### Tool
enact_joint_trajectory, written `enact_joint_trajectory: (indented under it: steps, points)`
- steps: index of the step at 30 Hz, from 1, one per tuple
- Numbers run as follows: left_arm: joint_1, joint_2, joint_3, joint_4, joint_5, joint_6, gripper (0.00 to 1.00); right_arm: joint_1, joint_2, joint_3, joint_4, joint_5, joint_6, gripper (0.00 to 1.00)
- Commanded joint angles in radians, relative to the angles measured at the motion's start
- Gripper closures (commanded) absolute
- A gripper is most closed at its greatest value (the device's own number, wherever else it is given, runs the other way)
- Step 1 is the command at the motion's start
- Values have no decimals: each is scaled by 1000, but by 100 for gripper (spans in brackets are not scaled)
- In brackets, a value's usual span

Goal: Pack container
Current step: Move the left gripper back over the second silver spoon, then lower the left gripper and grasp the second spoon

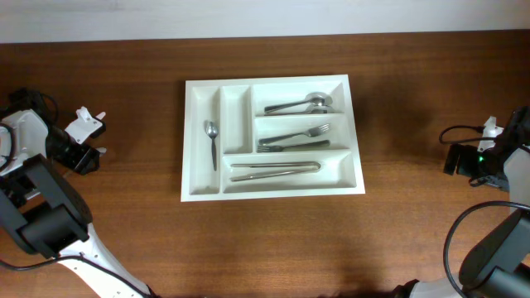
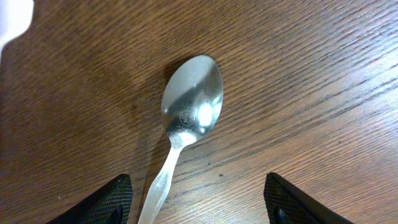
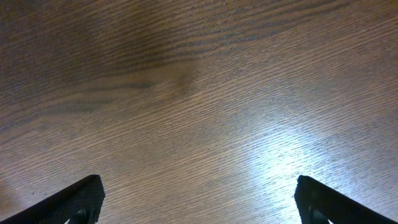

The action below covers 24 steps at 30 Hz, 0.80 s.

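The white cutlery tray (image 1: pixel 189 141) lies in the middle of the table. It holds a small spoon (image 1: pixel 211 136) in the leftmost upright compartment, spoons (image 1: pixel 300 104) in the top long one, forks (image 1: pixel 294 136) in the middle one and tongs (image 1: pixel 275 169) in the bottom one. A steel spoon (image 2: pixel 191 106) lies bowl-up on the wood in the left wrist view, its handle running between the open fingers of my left gripper (image 2: pixel 198 182), nearer the left finger. This spoon is mostly hidden in the overhead view. My left gripper (image 1: pixel 93 151) sits far left. My right gripper (image 3: pixel 199 180) is open and empty over bare wood, far right (image 1: pixel 454 157).
The second upright compartment (image 1: pixel 236 112) of the tray holds nothing. A white blurred shape (image 2: pixel 12 22) fills the top-left corner of the left wrist view. Both arms and their cables show at the overhead view's left and right edges.
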Motion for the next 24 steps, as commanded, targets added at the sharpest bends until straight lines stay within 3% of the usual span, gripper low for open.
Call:
enact_joint_trajectory:
  steps: [1,12,20,24]
  points:
    - [2,48,13,5,-8,20,30,0,5,0,2,-10,-3,1]
    - [2,71,13,27,-11,20,31,0,5,0,2,-10,-3,1]
    - [2,71,13,26,-11,19,60,0,5,0,2,-10,-3,1]
    - [2,71,13,26,-11,12,66,0,5,0,2,-10,-3,1]
